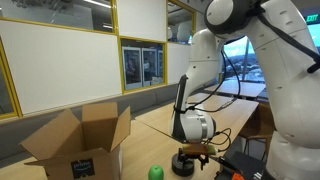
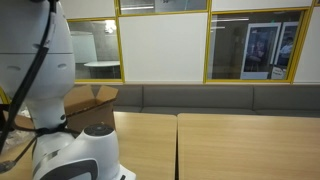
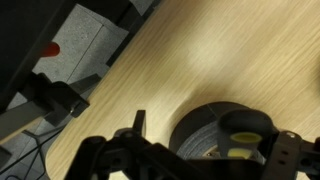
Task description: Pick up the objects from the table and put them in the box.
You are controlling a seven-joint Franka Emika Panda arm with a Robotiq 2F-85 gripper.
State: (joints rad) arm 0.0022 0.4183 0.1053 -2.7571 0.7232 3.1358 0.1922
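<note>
A black roll of tape (image 3: pixel 205 135) lies flat on the wooden table; in an exterior view it shows as a dark round object (image 1: pixel 182 166) under my gripper (image 1: pixel 186 152). In the wrist view my gripper (image 3: pixel 192 130) is open and low over the roll. One finger is over the bare wood to the left of the roll and the other, with a yellowish pad, is over the roll's middle. A green ball (image 1: pixel 155 173) sits on the table beside the roll. The open cardboard box (image 1: pixel 78 142) stands at the table's left; one flap also shows in an exterior view (image 2: pixel 95 96).
Grey tiled floor, a red-tipped thing (image 3: pixel 72 52) and black hardware lie past the table edge in the wrist view. Black gear and cables (image 1: pixel 240 168) sit to the right of the roll. My arm's white base (image 2: pixel 70 150) fills the near right in the first exterior view.
</note>
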